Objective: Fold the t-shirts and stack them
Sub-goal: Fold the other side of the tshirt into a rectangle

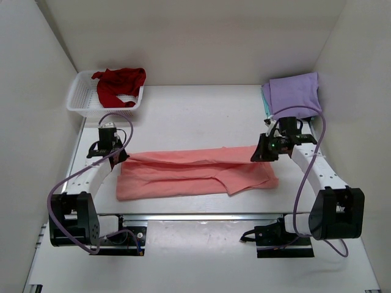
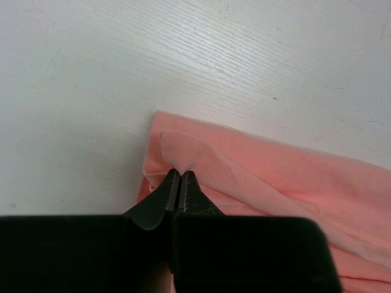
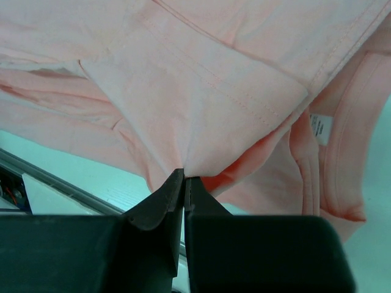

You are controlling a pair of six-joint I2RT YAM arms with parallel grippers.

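Note:
The salmon-pink t-shirt (image 1: 192, 174) lies folded lengthwise across the table's middle. My left gripper (image 1: 120, 156) is shut on its far left corner; the left wrist view shows that pinched corner (image 2: 182, 155) just above my left gripper (image 2: 179, 173). My right gripper (image 1: 261, 151) is shut on its far right edge, lifting a fold of cloth (image 3: 201, 104) above my right gripper (image 3: 184, 174). The dark red t-shirt (image 1: 119, 83) lies crumpled in the white basket (image 1: 82, 101). The folded lavender-purple t-shirt (image 1: 295, 93) rests at the back right on a teal one (image 1: 266, 99).
White walls enclose the table on three sides. A metal rail (image 1: 201, 216) runs along the near edge between the arm bases. Purple cables loop from both arms.

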